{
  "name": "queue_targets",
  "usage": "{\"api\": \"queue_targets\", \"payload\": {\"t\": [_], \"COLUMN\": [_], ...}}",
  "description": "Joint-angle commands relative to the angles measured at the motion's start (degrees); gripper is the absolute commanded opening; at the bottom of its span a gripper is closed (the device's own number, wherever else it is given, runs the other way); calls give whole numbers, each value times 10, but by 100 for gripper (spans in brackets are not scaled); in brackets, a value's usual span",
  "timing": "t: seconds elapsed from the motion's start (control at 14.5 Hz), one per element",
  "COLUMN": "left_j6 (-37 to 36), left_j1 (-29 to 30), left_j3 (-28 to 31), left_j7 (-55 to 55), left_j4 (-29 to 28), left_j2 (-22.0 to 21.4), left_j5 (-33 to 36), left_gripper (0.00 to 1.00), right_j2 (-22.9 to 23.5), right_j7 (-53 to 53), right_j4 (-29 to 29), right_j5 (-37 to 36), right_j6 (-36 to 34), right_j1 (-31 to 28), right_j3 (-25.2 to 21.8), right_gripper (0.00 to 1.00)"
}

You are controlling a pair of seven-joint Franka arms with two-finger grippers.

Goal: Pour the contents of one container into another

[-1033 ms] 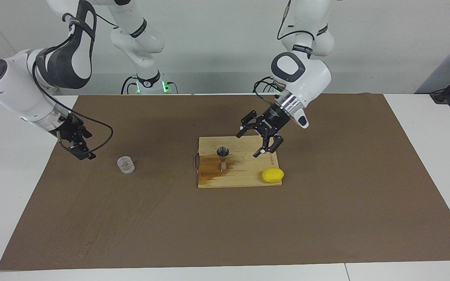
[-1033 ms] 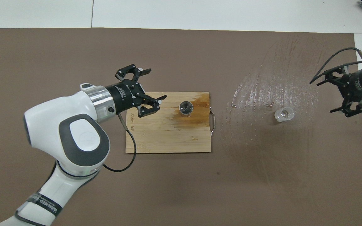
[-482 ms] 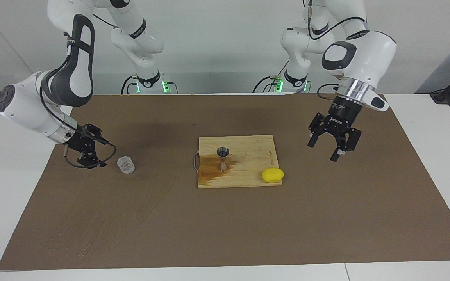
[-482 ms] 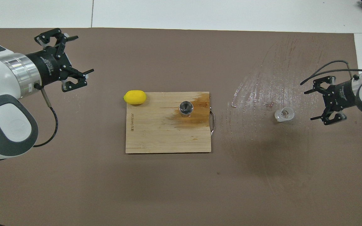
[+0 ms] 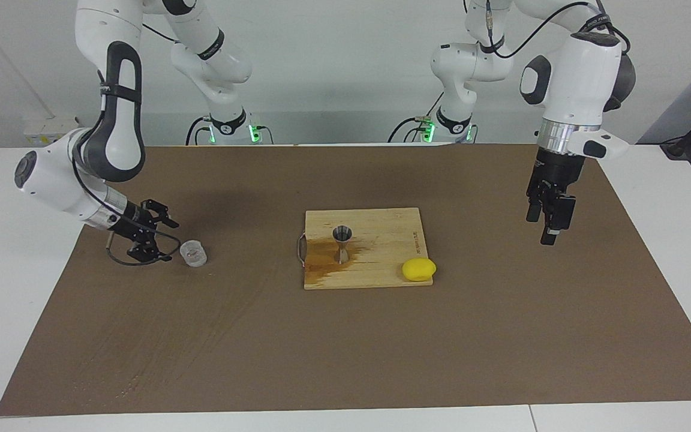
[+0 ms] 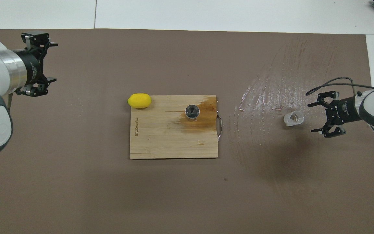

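- The wooden cutting board (image 5: 375, 273) lies mid-mat, wet-stained near its wire handle, with small printed lettering too small to read.
- The left gripper (image 5: 550, 222) hangs over the brown mat (image 5: 345, 348) toward the left arm's end, jaws apart, empty.
- The right gripper (image 5: 156, 239) sits low just beside the clear plastic cup (image 5: 193, 252), jaws spread wide, not touching it.
- A yellow lemon (image 5: 418, 269) rests at the board's corner.
- The cup stands upright on the mat toward the right arm's end; its contents cannot be told.
- The steel jigger (image 5: 342, 242) stands upright on the stain.
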Motion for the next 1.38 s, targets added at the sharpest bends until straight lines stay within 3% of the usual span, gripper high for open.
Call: {"api": "queue_targets", "payload": {"t": [0.0, 0.21, 0.41, 0.62, 0.83, 1.1, 1.31], "left_j6": [-63, -93, -172, -261, -368, -417, -462], "left_j1": [23, 37, 54, 57, 56, 61, 137], "left_j3": [-3, -2, -2, -3, -9, -14, -90], "left_j7": [158, 345, 545, 694, 736, 791, 791], "left_j4": [13, 11, 33, 58, 86, 96, 148], "left_j2": [-2, -4, -4, -4, -16, -29, -18], "left_j5": [8, 6, 6, 7, 5, -5, -6], "left_gripper": [100, 100, 100, 100, 100, 100, 100], "right_j2": [20, 53, 59, 56, 54, 48, 53], "right_j7": [-51, -111, -126, -153, -147, -145, -148], "right_j4": [-11, -10, -11, -18, -21, -45, -43], "right_j5": [45, 96, 121, 146, 164, 187, 189], "right_j6": [17, 37, 39, 33, 29, 31, 20], "right_j1": [-17, -23, -26, -26, -25, -26, -24], "right_j3": [7, 6, 7, 7, 7, 7, 8], "right_gripper": [100, 100, 100, 92, 94, 96, 95]}}
